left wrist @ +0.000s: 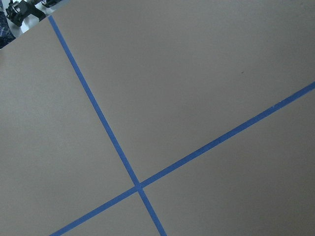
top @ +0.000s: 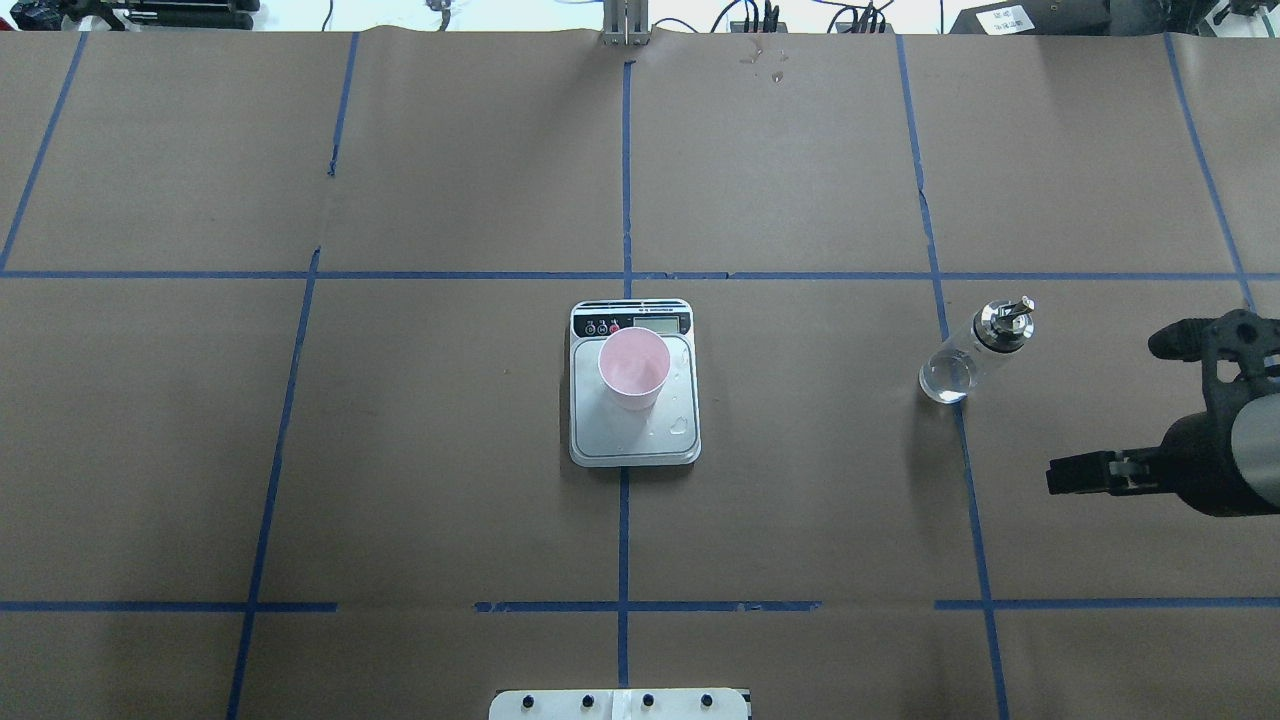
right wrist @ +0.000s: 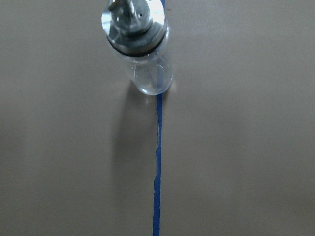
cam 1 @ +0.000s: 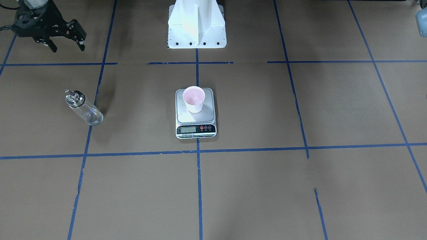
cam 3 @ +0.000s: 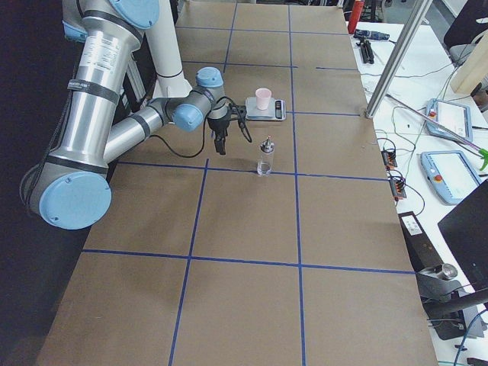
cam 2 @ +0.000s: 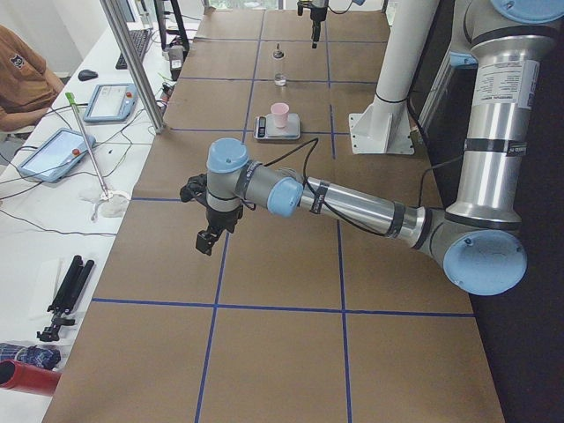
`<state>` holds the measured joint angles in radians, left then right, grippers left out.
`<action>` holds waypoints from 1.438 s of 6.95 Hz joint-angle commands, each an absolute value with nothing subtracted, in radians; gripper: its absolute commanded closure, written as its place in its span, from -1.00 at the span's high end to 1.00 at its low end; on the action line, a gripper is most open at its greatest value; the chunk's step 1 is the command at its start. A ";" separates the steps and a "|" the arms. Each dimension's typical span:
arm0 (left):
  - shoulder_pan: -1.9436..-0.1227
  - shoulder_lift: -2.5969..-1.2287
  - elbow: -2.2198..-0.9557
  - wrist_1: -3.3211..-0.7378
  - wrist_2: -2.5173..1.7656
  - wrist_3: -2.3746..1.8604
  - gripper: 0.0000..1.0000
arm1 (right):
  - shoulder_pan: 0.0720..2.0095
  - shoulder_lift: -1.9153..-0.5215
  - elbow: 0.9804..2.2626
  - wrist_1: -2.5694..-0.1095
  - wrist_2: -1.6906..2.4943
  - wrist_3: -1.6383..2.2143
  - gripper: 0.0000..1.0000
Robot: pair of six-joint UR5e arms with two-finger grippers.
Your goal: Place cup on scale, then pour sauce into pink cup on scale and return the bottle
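The pink cup [cam 1: 193, 99] [top: 633, 367] stands upright on the scale [cam 1: 206, 115] [top: 640, 440] at the table's middle. The clear glass bottle [cam 1: 84, 108] [top: 975, 350] with its metal cap stands upright on a blue tape line, free of any grip; it also fills the top of the right wrist view [right wrist: 140, 49]. My right gripper [cam 1: 65, 45] [top: 1115, 410] is open and empty, hanging apart from the bottle on the robot's side. My left gripper [cam 2: 207, 240] shows only in the exterior left view, far from the scale; it is open.
The white robot base [cam 1: 196, 25] stands behind the scale. A few clear drops lie on the scale's platform [top: 680, 425]. A side table with tablets [cam 2: 106, 101] and a metal pole [cam 2: 132, 62] border the far edge.
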<state>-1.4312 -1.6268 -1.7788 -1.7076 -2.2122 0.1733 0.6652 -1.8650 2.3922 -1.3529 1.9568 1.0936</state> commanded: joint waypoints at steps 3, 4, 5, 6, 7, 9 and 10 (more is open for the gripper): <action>-1.433 -1.626 -1.786 -1.703 -2.220 0.173 1.00 | 1.065 -1.654 2.329 -1.699 2.170 0.566 1.00; -1.433 -1.626 -1.786 -1.701 -2.220 0.173 1.00 | 1.168 -1.605 2.257 -1.759 2.206 0.396 1.00; -1.431 -1.626 -1.786 -1.701 -2.220 0.175 1.00 | 1.281 -1.586 2.176 -1.772 2.283 0.230 1.00; -1.431 -1.626 -1.784 -1.701 -2.220 0.175 1.00 | 1.370 -1.586 2.095 -1.772 2.328 0.074 1.00; -1.433 -1.621 -1.781 -1.700 -2.220 0.179 1.00 | 1.438 -1.589 2.026 -1.773 2.333 -0.046 1.00; -1.443 -1.588 -1.752 -1.681 -2.224 0.186 1.00 | 1.547 -1.653 1.913 -1.760 2.367 -0.251 1.00; -1.492 -1.579 -1.743 -1.613 -2.277 0.186 1.00 | 1.548 -1.657 1.889 -1.769 2.330 -0.282 1.00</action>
